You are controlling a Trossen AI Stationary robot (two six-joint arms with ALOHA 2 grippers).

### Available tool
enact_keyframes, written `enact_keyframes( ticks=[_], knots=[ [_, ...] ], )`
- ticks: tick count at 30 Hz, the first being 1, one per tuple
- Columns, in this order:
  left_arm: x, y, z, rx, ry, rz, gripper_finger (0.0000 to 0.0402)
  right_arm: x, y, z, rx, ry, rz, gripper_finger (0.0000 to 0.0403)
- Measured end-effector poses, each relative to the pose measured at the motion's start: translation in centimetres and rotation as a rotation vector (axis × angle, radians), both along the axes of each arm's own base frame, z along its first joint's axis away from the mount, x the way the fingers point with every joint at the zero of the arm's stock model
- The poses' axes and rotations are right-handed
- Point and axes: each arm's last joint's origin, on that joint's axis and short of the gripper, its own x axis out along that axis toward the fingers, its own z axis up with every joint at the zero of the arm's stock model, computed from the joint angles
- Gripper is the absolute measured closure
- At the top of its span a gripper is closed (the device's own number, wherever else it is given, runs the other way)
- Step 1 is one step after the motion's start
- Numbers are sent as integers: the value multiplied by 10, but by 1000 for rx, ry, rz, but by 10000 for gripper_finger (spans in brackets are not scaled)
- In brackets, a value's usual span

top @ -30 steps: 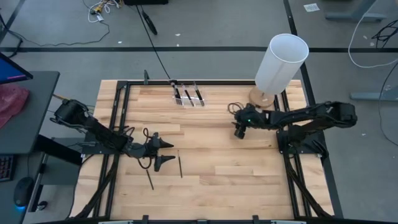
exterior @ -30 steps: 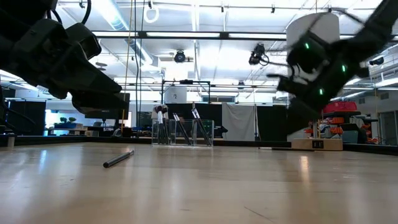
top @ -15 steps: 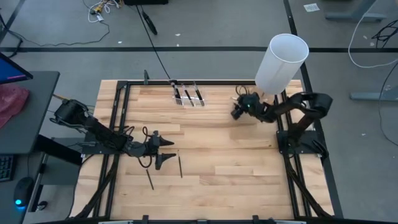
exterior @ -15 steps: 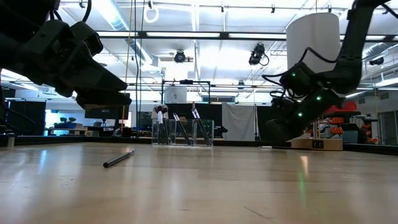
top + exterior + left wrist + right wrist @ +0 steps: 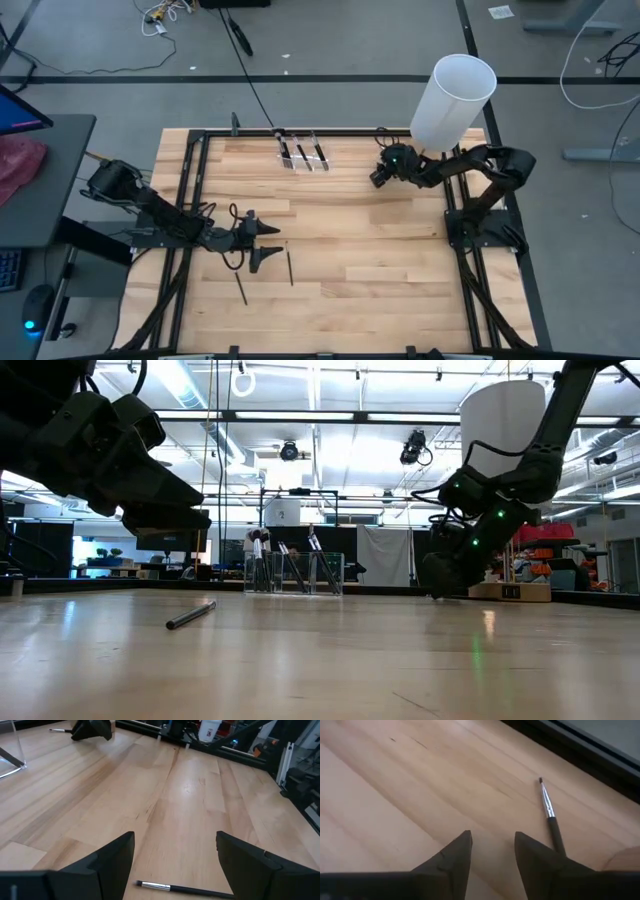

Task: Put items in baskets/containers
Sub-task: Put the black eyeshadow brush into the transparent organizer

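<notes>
**Brush just off my right fingertips**

My right gripper (image 5: 490, 855), jaws apart and empty, hangs low at the table's (image 5: 400, 270) far right corner. A makeup brush (image 5: 551, 820) lies just ahead, off to one side, its handle running nearly along my reach. The organiser box (image 5: 301, 155) sits mid far edge.

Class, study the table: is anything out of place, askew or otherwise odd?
Three makeup brushes lie loose on the table rather than in the clear organiser: two by the open left gripper, one ahead of the right gripper near the white cylinder. Nothing looks spilled or damaged.
</notes>
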Motion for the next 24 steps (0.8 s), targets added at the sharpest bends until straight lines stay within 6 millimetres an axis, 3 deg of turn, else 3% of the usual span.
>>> enact_keyframes(
  ticks=[7, 11, 16, 20, 24],
  knots=[
    [0, 0, 0, 0, 0, 0, 120, 5, 18, 18, 74, -72, 109, 266],
    [0, 0, 0, 1, 0, 0, 120, 16, 18, 37, -31, 90, 35, 308],
    [0, 0, 0, 11, 0, 7, 120, 32, 1, 53, -135, 298, 4, 393],
    [0, 0, 0, 15, 0, 13, 120, 40, -20, 52, -174, 401, -50, 395],
    [0, 0, 0, 15, 0, 14, 120, 46, -35, 37, -169, 517, -83, 398]
  ],
)
